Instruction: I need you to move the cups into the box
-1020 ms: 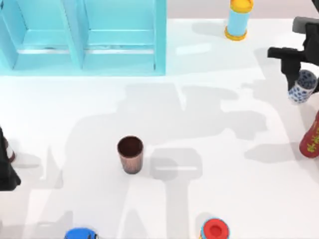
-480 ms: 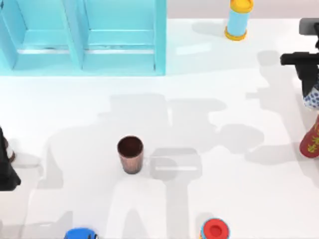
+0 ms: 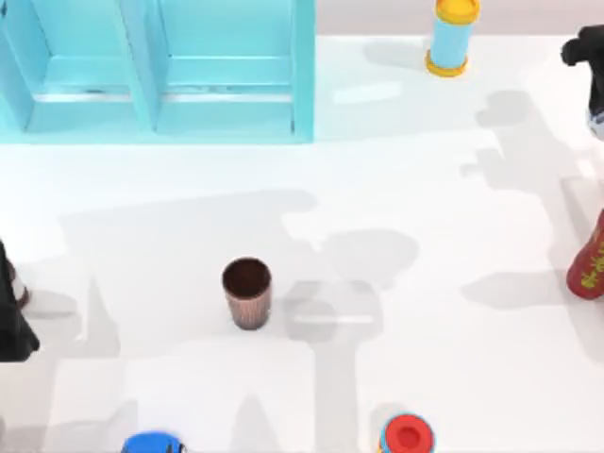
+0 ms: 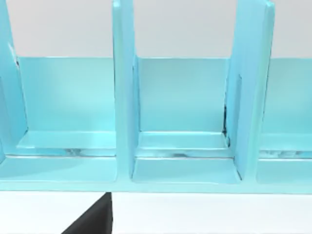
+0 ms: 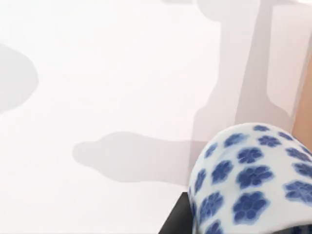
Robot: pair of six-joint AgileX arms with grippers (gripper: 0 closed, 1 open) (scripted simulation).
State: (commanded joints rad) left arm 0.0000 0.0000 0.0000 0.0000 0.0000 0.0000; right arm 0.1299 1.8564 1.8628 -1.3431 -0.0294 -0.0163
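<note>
A: Right gripper (image 3: 593, 85), item one?
B: Upper right edge of the top view, mostly cut off by the frame. How far its fingers are spread cannot be told. The white cup with blue flowers (image 5: 251, 178) fills the lower right of the right wrist view, a dark part beneath it; it is gripped.

A: Left gripper?
B: Parked at the left edge; a dark piece (image 3: 11, 321) is all that can be made out, fingers hidden.

A: Second cup?
B: Reddish-brown cup (image 3: 247, 293), upright on the table (image 3: 425, 236), left of centre, well apart from both arms.

A: Box?
B: Light-blue box (image 3: 156, 71), upper left, compartments partly cropped.

A: Others?
B: Blue-and-yellow cylinder (image 3: 449, 36), top; red bottle (image 3: 590, 260), right edge, cropped.
</note>
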